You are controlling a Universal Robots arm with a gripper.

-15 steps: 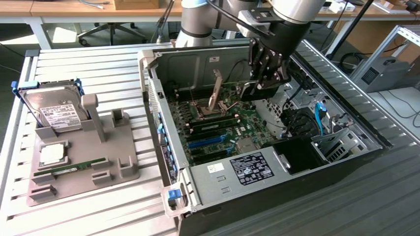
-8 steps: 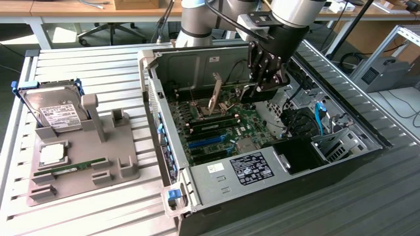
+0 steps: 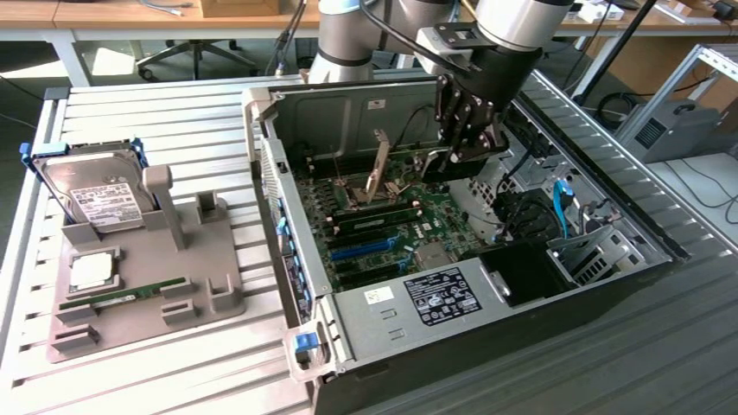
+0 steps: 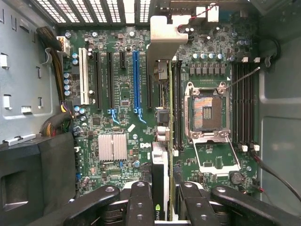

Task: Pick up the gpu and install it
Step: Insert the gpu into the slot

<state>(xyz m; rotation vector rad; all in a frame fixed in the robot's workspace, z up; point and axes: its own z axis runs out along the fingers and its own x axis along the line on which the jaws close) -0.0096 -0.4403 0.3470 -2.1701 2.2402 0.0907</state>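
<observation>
The gpu is seen edge-on as a thin dark card with a green logo, running away from my fingers to its silver-grey bracket. My gripper is shut on it, one pair of black fingers on each side. It hangs inside the open computer case, over the motherboard, between the blue slot and the open processor socket. I cannot tell whether its edge touches a slot. From the exterior view my gripper reaches down into the case, with the bracket slanting beside it.
A grey holder tray at the exterior view's left carries a hard drive, a processor chip and a green memory stick. Case walls, cables and a black shroud close in around the board.
</observation>
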